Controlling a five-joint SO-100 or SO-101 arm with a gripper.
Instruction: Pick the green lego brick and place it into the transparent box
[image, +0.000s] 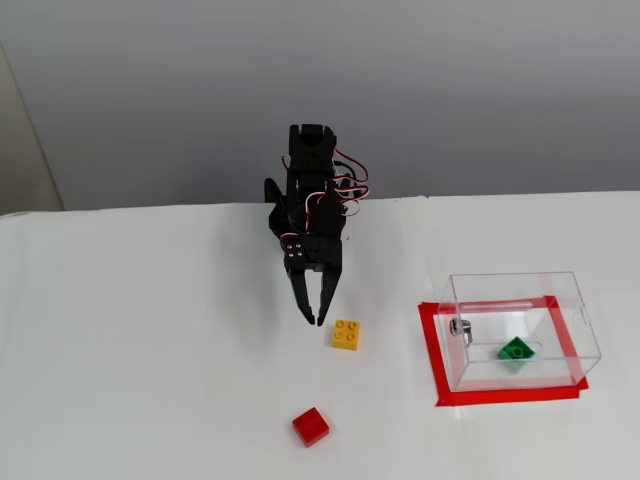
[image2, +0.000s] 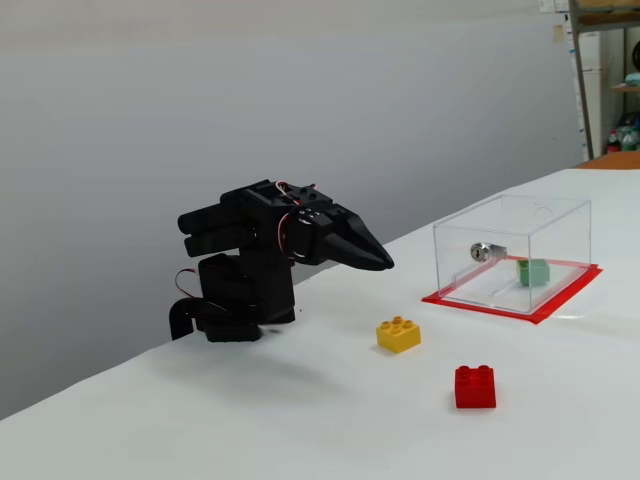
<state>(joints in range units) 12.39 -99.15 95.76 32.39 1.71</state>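
- Your black two-finger claw (image: 319, 320) (image2: 385, 264) hangs above the white table (image: 150, 380) with its tips almost together, holding nothing.
- Just beside those tips, to their right in the high fixed view, sits the small yellow studded plastic brick (image: 346, 334) (image2: 399, 333).
- Further toward the camera from the claw lies the small red plastic brick (image: 311, 426) (image2: 474, 386), well apart.
- Far to the claw's right, the clear plastic rectangular box (image: 520, 328) (image2: 513, 252) stands on a red tape frame (image: 432, 350).
- The small bright-green lego brick (image: 516, 350) (image2: 533, 271) rests inside that box, near its metal knob (image: 460, 327).
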